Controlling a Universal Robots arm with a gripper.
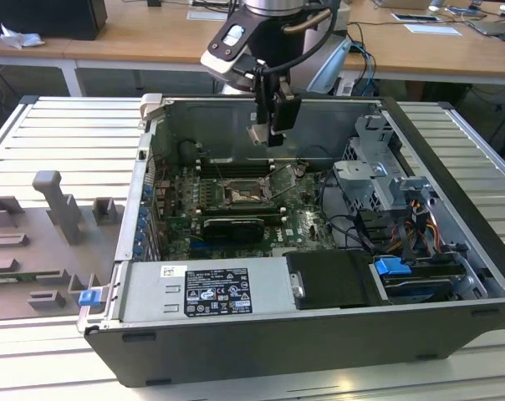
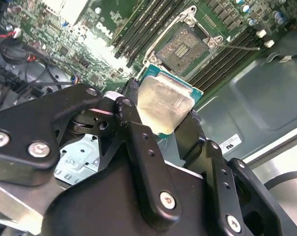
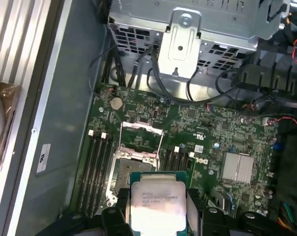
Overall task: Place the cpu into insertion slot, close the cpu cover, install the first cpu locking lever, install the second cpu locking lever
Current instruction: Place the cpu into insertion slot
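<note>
My gripper point(image 1: 265, 134) hangs over the open computer case, shut on the cpu point(image 1: 257, 134), a small silver-faced chip on a green base. Both wrist views show the cpu point(image 2: 163, 103) point(image 3: 156, 201) clamped by its edges between the black fingers point(image 2: 131, 98). The insertion slot point(image 1: 240, 194) lies lower down on the green board, uncovered, with its dark contact field point(image 2: 185, 46) point(image 3: 131, 169) showing. The cpu cover point(image 3: 141, 133) stands swung up at the socket's edge point(image 1: 282, 180). The cpu is held above the slot and apart from it.
Long black memory slots point(image 3: 94, 162) flank the socket on both sides. A labelled power supply point(image 1: 206, 292) fills the case's near side. A metal drive cage point(image 1: 378, 171) with cables stands at the exterior view's right. Grey fixture blocks point(image 1: 60, 209) sit outside the case.
</note>
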